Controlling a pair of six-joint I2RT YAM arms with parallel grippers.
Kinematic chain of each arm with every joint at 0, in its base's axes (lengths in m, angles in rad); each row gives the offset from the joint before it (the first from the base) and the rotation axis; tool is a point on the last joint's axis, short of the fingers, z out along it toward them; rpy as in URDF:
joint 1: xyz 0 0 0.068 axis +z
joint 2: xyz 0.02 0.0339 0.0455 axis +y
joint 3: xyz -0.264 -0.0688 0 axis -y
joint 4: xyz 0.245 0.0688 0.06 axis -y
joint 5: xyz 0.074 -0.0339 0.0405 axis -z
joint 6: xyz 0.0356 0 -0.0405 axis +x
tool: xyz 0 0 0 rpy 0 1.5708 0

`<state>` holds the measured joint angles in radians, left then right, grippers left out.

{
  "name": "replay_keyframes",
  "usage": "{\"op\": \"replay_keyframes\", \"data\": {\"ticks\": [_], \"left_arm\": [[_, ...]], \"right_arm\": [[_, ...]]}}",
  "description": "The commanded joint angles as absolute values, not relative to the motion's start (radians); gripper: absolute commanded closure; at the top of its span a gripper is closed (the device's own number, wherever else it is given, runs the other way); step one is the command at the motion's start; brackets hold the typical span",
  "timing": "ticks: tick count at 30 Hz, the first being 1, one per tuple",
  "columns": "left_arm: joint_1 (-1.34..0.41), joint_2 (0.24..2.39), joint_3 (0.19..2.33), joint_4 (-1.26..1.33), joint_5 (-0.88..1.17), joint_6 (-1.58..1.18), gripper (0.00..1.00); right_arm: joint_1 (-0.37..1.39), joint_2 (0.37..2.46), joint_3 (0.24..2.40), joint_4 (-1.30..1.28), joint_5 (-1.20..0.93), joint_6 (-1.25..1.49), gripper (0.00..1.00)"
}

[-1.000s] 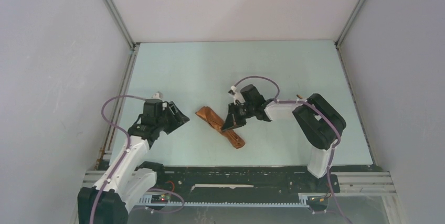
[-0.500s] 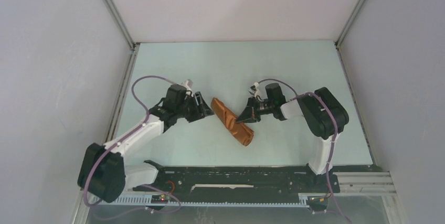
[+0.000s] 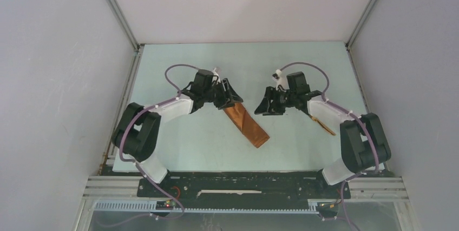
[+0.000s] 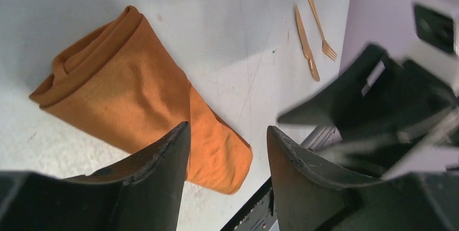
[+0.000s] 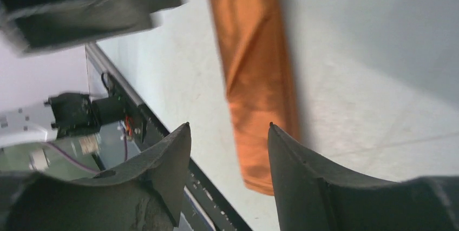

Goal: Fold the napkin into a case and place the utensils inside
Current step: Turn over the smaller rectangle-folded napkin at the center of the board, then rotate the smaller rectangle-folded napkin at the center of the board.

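The case (image 3: 247,124) lies flat mid-tabletop (image 3: 189,144), a narrow rust-orange strip of satiny cloth set diagonally, rolled and thick at its far end. Left gripper (image 3: 233,101) hangs over that far end, black fingers spread, grasping nothing. Right gripper (image 3: 261,110) sits just beside the strip, also released. Well off to the right, the utensils (image 3: 322,124), thin and golden, lie side by side.

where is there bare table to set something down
Free: the far table strip by the back wall, and the near patch between napkin and left arm. Crowded: the middle, where left gripper, right gripper, napkin and utensils sit.
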<state>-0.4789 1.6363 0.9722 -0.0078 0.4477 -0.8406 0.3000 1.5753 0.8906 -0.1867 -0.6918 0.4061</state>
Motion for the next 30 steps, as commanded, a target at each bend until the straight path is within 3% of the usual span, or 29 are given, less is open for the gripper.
{"op": "replay_keyframes", "data": {"ticks": [1,7,16,23,30], "left_arm": [[-0.483,1.709,1.002,0.124,0.471,-0.921,0.41],[-0.479,1.857,1.049,0.168,0.474,-0.945,0.42],[-0.466,1.938,1.137,-0.023,0.301,-0.778,0.40],[-0.468,1.804,1.136,-0.051,0.314,-0.736,0.38],[-0.466,1.730,1.145,-0.057,0.343,-0.762,0.37]], "right_arm": [[0.437,1.529,0.891,-0.326,-0.658,0.357,0.40],[0.564,1.522,0.781,-0.179,-0.713,0.450,0.40],[0.540,1.576,0.699,-0.161,-0.544,0.407,0.40],[0.607,1.436,0.746,-0.257,-0.524,0.438,0.35],[0.620,1.538,0.722,-0.140,-0.559,0.496,0.35]]}}
